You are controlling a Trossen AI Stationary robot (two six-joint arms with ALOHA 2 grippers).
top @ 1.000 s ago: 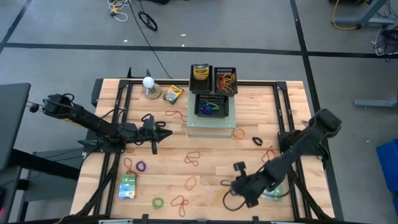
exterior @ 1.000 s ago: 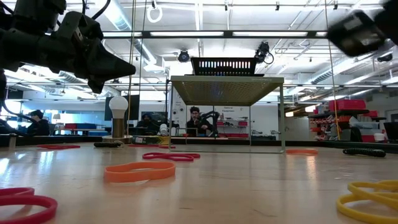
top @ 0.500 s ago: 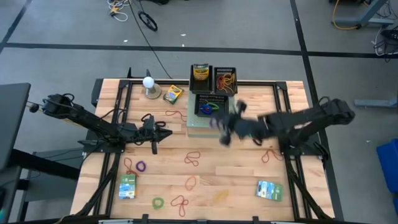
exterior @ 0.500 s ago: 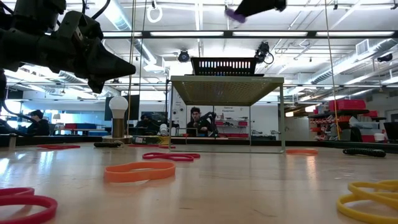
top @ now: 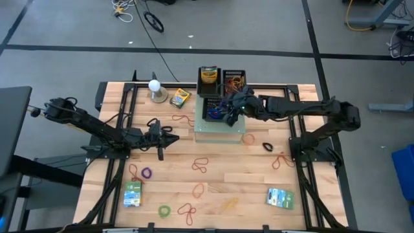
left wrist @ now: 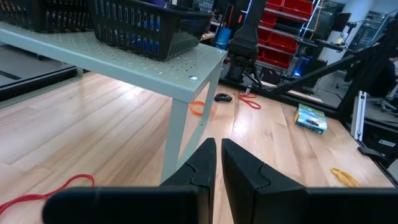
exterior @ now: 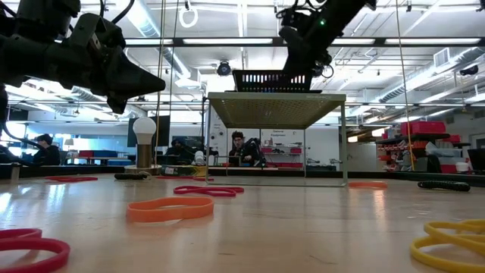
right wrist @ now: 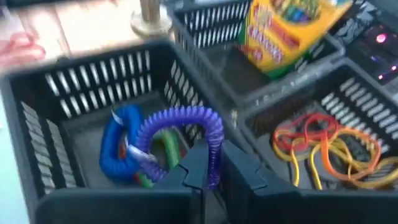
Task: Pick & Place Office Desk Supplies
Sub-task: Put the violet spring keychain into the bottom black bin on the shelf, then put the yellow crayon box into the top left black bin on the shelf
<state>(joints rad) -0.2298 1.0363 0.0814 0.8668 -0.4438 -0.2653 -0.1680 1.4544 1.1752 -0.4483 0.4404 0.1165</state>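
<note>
My right gripper [right wrist: 214, 171] is shut on a purple coiled band [right wrist: 186, 118] in the front black basket [top: 218, 116] on the grey-green stand [top: 220, 134]. In the low view the right gripper [exterior: 297, 42] hangs above that basket [exterior: 273, 79]. A blue and a green band [right wrist: 121, 149] lie on the basket's floor. A crayon box [right wrist: 283, 28] stands in the far left basket, and orange, red and yellow bands [right wrist: 323, 146] lie in the far right basket. My left gripper [top: 169, 138] waits shut, above the table, left of the stand. My right gripper pinches the purple coiled band at one side of its loop [right wrist: 215, 158] between its two fingers. It comes from above, slanting toward the table's far left. The band is down in the front basket and curves away ahead of the fingers.
A white ball on a round base [top: 154, 87] and a second crayon box [top: 180, 98] sit at the far left. Two packets [top: 132, 193] [top: 280, 198] lie near the front edge. Loose bands, among them red [top: 200, 165], orange [top: 249, 138] and black [top: 267, 147], are scattered over the wood.
My right gripper has risen from low over the table's near right part and swung toward the far edge, ending above the front basket on the stand. The purple band shows in it from half a second ago, and it has carried the band along.
</note>
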